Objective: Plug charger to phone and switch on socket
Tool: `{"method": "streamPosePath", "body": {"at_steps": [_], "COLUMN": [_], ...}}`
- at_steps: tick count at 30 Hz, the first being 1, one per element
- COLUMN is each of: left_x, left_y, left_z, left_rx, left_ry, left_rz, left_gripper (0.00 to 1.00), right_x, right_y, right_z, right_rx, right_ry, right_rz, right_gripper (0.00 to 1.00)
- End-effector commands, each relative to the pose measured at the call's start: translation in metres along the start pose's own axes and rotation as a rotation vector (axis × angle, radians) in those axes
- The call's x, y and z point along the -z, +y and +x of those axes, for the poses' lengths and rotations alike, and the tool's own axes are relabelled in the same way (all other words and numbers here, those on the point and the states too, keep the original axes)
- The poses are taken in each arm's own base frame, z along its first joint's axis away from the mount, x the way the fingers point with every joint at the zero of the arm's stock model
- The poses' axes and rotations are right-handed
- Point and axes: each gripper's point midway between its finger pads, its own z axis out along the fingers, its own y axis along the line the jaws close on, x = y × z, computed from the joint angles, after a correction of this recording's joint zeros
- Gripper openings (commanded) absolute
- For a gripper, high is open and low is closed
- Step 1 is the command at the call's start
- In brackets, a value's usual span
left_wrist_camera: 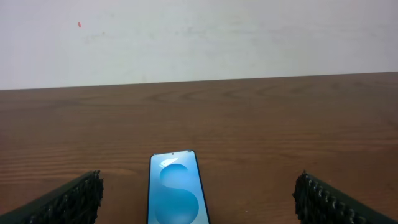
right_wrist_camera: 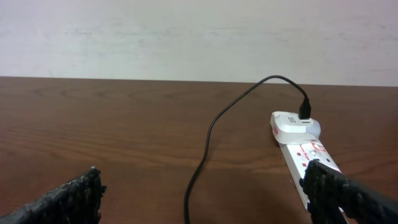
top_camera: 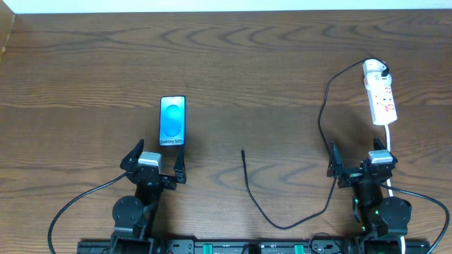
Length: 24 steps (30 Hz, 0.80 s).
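Here we are at the start line, and both pairs of jaws sit spread wide and empty, well above the worktop (top_camera: 282, 56). Straight ahead of the left jaws, just beyond the fingertips and centred in the gap between them, lies the phone (top_camera: 173, 122), flat and screen up, glowing blue in the left wrist view (left_wrist_camera: 176, 190). Its short end faces those jaws, which we judge suits an arm that must steady it. The charger (top_camera: 245, 169) has its plug tip resting loose between the two pairs of jaws, off to the inner side of each, touching neither. From there the cable loops back toward the robot, passes close by the inner finger of the right jaws and climbs away to the socket (top_camera: 380, 95). That socket lies ahead of the right jaws and slightly to their outer side, as the right wrist view shows (right_wrist_camera: 308, 152), so we reckon the switch falls to them. Nothing is plugged into the phone yet; we expect a careful pinch on that thin tip comes first.
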Motion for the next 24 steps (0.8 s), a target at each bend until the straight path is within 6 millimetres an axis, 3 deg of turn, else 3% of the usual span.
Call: {"method": "streamPosePath", "body": {"at_steps": [1, 17, 24], "left_x": [-0.001, 0.0, 0.005], "left_y": [-0.001, -0.004, -0.005], "left_z": [0.015, 0.014, -0.015], "left_rx": [-0.006, 0.021, 0.015], "left_ry": [0.046, 0.044, -0.016], "left_rz": [0.009, 0.027, 0.028], "left_gripper": [0.98, 0.98, 0.98], "right_x": [0.0, 0.0, 0.0], "right_y": [0.001, 0.001, 0.001], "right_z": [0.0, 0.0, 0.0], "right_rx": [-0.002, -0.002, -0.002], "right_ry": [0.0, 0.0, 0.0], "right_rz": [-0.002, -0.002, -0.002], "right_gripper": [0.99, 0.99, 0.99]}}
